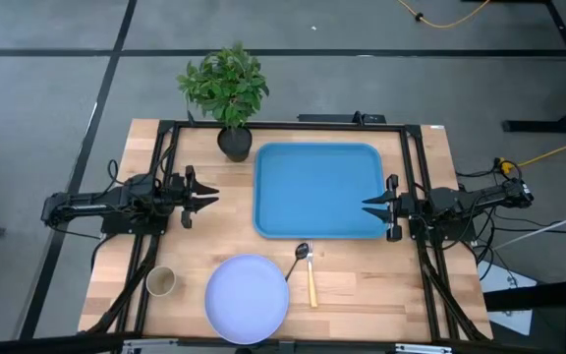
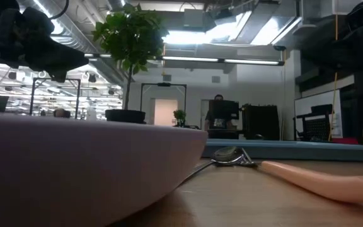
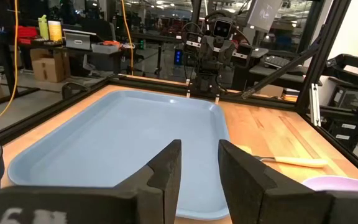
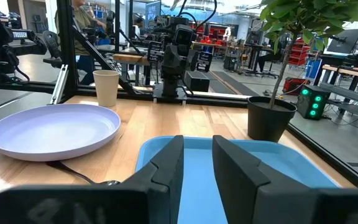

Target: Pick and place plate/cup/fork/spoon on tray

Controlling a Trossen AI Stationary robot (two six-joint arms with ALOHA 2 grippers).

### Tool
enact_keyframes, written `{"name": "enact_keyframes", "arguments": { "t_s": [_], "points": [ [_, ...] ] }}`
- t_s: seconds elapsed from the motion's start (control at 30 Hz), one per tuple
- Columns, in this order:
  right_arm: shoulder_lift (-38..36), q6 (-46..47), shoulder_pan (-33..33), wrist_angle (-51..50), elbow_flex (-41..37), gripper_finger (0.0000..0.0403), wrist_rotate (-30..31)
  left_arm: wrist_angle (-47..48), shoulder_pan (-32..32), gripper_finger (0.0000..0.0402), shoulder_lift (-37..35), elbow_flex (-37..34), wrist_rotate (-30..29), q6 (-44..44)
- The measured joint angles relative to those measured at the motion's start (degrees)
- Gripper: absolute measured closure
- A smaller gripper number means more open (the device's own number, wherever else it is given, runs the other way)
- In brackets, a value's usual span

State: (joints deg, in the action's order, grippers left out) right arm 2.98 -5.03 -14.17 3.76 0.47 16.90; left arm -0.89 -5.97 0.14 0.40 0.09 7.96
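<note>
The blue tray (image 1: pixel 317 189) lies at the table's middle, toward the far side. The pale lavender plate (image 1: pixel 248 297) lies near the front edge, and the tan cup (image 1: pixel 159 282) stands upright to its left. The spoon (image 1: pixel 307 269), dark metal head and dark handle, lies right of the plate. My left gripper (image 1: pixel 211 194) hovers left of the tray, open and empty. My right gripper (image 1: pixel 368 205) hovers over the tray's right edge, open and empty. The plate (image 4: pixel 51 129), cup (image 4: pixel 106 88) and tray (image 4: pixel 197 168) also show in the right wrist view.
A dark pot with a green plant (image 1: pixel 232 98) stands at the tray's far left corner. A black frame (image 1: pixel 293 126) runs around the table's far and side edges. Bare wood shows right of the spoon (image 1: pixel 381 285).
</note>
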Motion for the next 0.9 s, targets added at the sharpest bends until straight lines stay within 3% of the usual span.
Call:
{"name": "enact_keyframes", "arguments": {
  "t_s": [0.27, 0.47, 0.6, 0.73, 0.9],
  "points": [
    [0.0, 0.1, 0.0, 3.4, 0.0, 0.0313, -0.2, 0.0, 0.0, 0.0303, 0.0, 0.0, 0.0, 0.0],
    [0.0, 4.8, 0.0, 5.9, 0.0, 0.0313, -8.9, -0.1, 0.0, 0.0303, 0.0, 0.0, -0.4, -1.0],
    [0.0, 6.4, 0.0, 8.5, 0.0, 0.0313, -7.9, -1.7, 0.0, 0.0303, 0.0, 0.0, -5.6, -5.3],
    [0.0, 2.2, 0.0, 13.7, 0.0, 0.0313, -6.9, -3.8, 0.0, 0.0303, 0.0, 0.0, -7.0, -4.8],
    [0.0, 2.1, 0.0, 15.1, 0.0, 0.0313, -3.4, -6.2, 0.0, 0.0303, 0.0, 0.0, -16.2, -1.8]
  ]
}}
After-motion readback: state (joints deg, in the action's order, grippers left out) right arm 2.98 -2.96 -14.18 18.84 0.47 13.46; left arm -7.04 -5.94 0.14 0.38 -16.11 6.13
